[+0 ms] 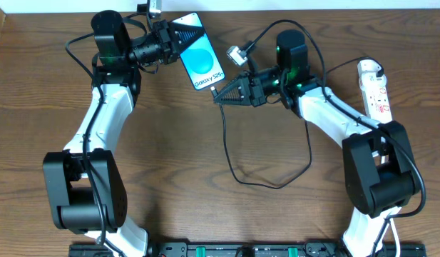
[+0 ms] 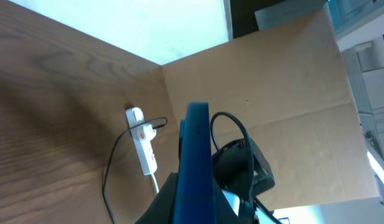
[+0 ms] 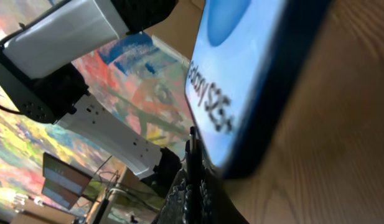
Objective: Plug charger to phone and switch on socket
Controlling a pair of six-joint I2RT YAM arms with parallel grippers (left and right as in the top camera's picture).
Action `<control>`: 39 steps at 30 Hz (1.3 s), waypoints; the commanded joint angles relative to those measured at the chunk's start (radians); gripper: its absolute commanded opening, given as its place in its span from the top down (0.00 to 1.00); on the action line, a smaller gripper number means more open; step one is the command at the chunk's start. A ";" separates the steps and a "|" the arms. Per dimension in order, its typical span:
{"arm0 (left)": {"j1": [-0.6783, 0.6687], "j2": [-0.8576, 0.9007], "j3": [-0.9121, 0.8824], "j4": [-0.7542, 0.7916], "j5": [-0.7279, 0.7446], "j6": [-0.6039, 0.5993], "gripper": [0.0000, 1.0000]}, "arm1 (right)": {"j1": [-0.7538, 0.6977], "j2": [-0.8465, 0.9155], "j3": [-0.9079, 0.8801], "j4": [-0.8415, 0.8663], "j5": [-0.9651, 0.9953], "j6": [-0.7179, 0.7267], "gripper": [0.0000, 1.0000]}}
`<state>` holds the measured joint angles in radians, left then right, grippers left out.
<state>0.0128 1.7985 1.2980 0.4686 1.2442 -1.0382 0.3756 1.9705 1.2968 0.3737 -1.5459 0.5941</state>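
At the bottom edge of the phone [image 1: 199,57], charger [image 1: 225,143] tip in right gripper [image 1: 218,97]

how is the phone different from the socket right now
The phone is black-edged with a blue screen; the socket is white with red markings. The left tool grips the phone at one end; no tool touches the socket, which lies flat on the table. The right tool holds the charger tip at the phone's lower edge, away from the socket. Both are slim rectangles.
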 commanded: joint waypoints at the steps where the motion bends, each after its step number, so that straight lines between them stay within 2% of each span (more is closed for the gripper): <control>1: 0.003 -0.014 -0.001 0.008 0.031 0.018 0.92 | -0.010 0.006 0.011 0.004 -0.017 0.004 0.99; 39: -0.058 -0.014 -0.001 0.008 0.029 0.063 0.92 | -0.010 0.006 0.011 0.005 -0.016 0.035 0.99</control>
<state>-0.0223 1.7985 1.2980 0.4725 1.2266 -1.0077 0.3679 1.9709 1.2968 0.3717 -1.5501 0.6182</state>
